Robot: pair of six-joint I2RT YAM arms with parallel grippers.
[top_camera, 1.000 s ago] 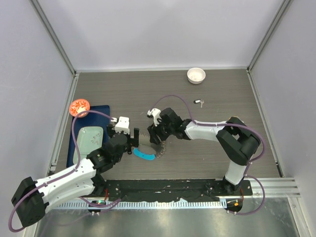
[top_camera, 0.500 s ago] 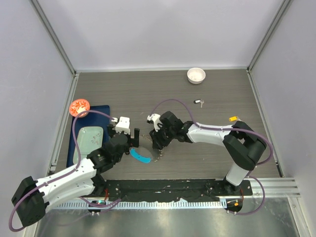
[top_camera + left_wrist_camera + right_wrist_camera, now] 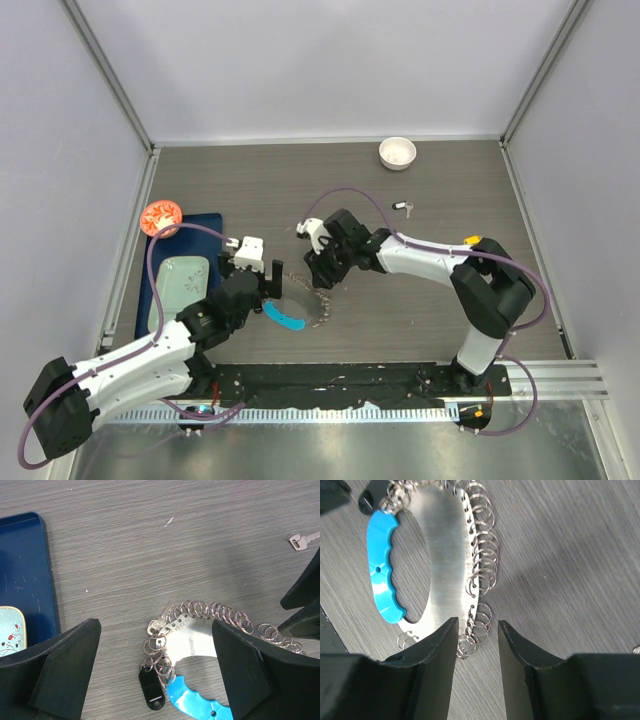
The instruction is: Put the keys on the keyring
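The keyring (image 3: 303,303) lies flat on the table, a silver plate (image 3: 440,555) edged with small wire rings (image 3: 482,555) and a blue curved segment (image 3: 382,585). A silver key (image 3: 159,624) and a black tag (image 3: 151,692) hang on its rings. My left gripper (image 3: 155,672) is open and straddles the ring's left part from above. My right gripper (image 3: 476,642) hovers at the ring's other end, jaws narrowed but apart, with a few wire rings between them. A loose silver key (image 3: 302,540) with a black tag lies farther back.
A white bowl (image 3: 397,152) stands at the back right. A dark blue tray (image 3: 190,232) with a pale plate (image 3: 180,285) sits at the left, a red-orange round thing (image 3: 160,215) at its far corner. The right gripper's black fingers (image 3: 305,595) show at the left wrist view's edge.
My right gripper's jaws have narrowed and it has shifted slightly along the ring's far edge. The keyring's blue segment has slid a little left. The left gripper has stayed open in place.
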